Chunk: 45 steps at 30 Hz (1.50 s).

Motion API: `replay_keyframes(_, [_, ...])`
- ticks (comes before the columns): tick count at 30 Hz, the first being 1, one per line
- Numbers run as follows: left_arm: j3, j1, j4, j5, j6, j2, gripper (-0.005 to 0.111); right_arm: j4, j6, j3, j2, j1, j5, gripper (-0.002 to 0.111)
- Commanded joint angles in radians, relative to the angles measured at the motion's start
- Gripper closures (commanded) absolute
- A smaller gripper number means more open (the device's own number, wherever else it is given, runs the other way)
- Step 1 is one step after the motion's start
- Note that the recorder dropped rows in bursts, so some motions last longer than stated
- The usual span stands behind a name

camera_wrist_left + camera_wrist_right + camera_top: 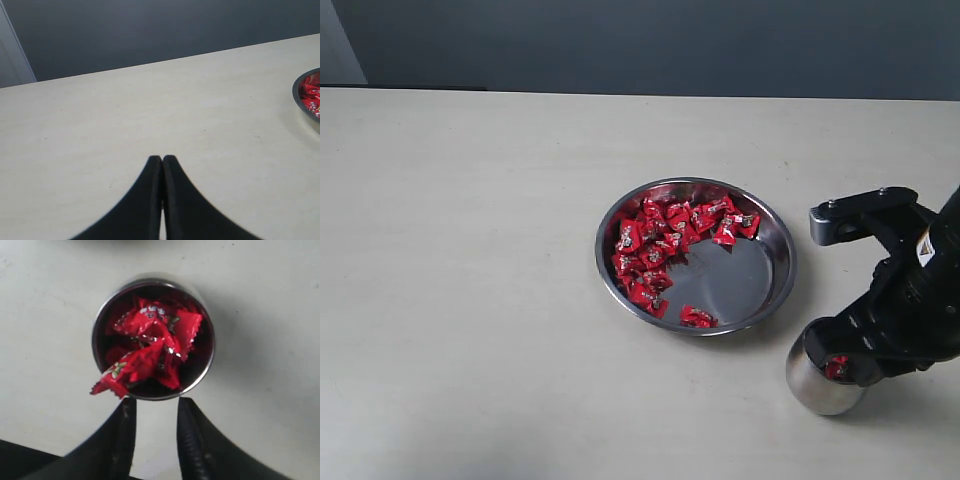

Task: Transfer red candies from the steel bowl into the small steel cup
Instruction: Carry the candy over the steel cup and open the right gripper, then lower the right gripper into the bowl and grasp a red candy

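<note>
We see the steel bowl (735,285) standing a little right of the middle of the table (470,300). The red candies (655,245) lie mostly along its left and far side, and a single candy (697,318) lies alone at the near rim. The small steel cup (817,385) stands near and to the right of the bowl, apart from it. The right gripper (156,405) hangs just over the cup and hides part of it in the exterior view. Its fingers stand somewhat apart and hold nothing. The cup contains several red candies (an overhanging candy (112,382) sticks out over the rim). The left gripper (162,159) has its fingers pressed together over bare table; its camera catches only an edge of the bowl.
</note>
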Motion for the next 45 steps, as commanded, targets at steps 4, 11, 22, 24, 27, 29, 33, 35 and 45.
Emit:
replay_keyframes(4, [0.001,-0.008,0.002,-0.007,-0.006,-0.004,0.106,-0.01,-0.003,-0.001,-0.038,-0.006,0.007,0.079])
replay_keyframes(11, [0.001,-0.008,0.002,-0.007,-0.006,-0.004,0.106,-0.013,-0.003,-0.001,-0.042,-0.006,-0.034,0.079])
replay_keyframes(22, [0.001,-0.008,0.002,-0.007,-0.006,-0.004,0.106,-0.019,-0.003,-0.001,-0.163,-0.006,-0.31,0.086])
replay_keyframes(24, [0.001,-0.008,0.002,-0.007,-0.006,-0.004,0.106,-0.019,-0.003,-0.001,-0.165,-0.006,-0.369,0.105])
replay_keyframes(27, [0.001,-0.008,0.002,-0.007,-0.006,-0.004,0.106,-0.024,-0.005,-0.001,-0.165,-0.006,-0.459,0.109])
replay_keyframes(29, [0.001,-0.008,0.002,-0.007,-0.006,-0.004,0.106,-0.036,-0.005,-0.001,-0.165,-0.006,-0.505,0.109])
replay_keyframes(33, [0.001,-0.008,0.002,-0.007,-0.006,-0.004,0.106,-0.052,-0.007,-0.001,-0.165,-0.006,-0.544,0.109])
replay_keyframes(35, [0.001,-0.008,0.002,-0.007,-0.006,-0.004,0.106,-0.054,-0.007,-0.001,-0.165,-0.006,-0.562,0.109])
replay_keyframes(45, [0.001,-0.008,0.002,-0.007,-0.006,-0.004,0.106,-0.054,-0.007,-0.001,-0.165,-0.006,-0.635,0.109])
